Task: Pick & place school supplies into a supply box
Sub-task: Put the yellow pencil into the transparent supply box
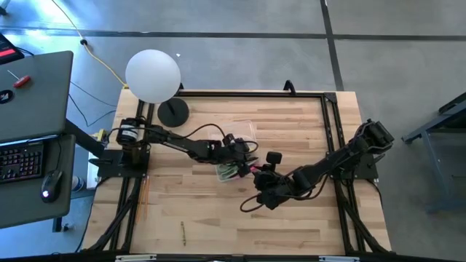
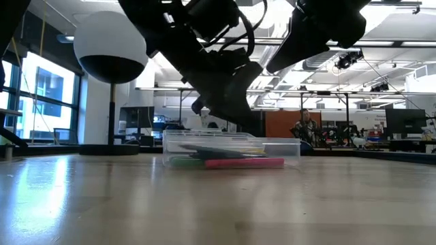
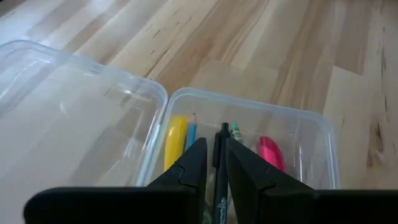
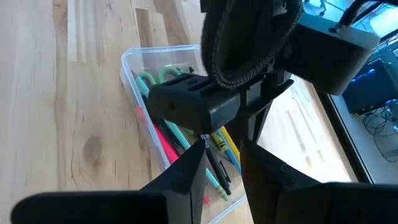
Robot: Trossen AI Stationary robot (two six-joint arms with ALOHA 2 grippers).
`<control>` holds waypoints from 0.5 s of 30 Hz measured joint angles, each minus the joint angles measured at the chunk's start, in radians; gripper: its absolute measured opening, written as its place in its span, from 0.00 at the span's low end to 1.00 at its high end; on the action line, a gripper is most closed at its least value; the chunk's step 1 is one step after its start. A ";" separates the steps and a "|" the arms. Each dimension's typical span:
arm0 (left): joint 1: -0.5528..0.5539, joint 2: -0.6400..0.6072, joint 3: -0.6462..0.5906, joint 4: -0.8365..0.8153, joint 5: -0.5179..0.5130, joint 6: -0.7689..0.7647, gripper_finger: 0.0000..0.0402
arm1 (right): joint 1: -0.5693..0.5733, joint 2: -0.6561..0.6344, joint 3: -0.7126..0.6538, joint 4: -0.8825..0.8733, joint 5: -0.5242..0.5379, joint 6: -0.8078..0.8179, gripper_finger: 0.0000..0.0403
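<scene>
Spanning the whole scene, the wooden counter [image 1: 218,218] carries a globe lamp [image 1: 153,75] at its far edge and the clear box [image 1: 234,169] near its middle, lid [image 3: 68,118] swung open beside it. Most supplies already lie inside the box: pink pen [image 3: 271,152], yellow piece [image 3: 176,138], green scissors [image 4: 163,76] and pencils. The left pincer [image 3: 215,169] hovers over the box with a black pen [image 3: 221,180] between its nearly closed fingers; whether it grips or is letting go I cannot tell. The right pincer [image 4: 222,163] hangs just beside the box, slightly parted, apparently empty. One small stick [image 1: 183,231], well apart from the box, seems left to collect.
</scene>
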 joint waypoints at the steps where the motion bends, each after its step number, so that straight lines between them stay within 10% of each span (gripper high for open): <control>1: 0.000 -0.015 0.000 -0.020 0.000 0.001 0.23 | 0.000 0.000 0.000 0.000 0.000 0.000 0.19; 10: -0.056 -0.307 0.000 -0.495 -0.011 -0.054 0.23 | 0.002 0.000 -0.003 -0.005 0.000 0.028 0.19; 15: -0.218 -0.493 0.000 -0.819 -0.161 -0.359 0.23 | 0.002 -0.001 -0.069 0.033 -0.008 0.049 0.19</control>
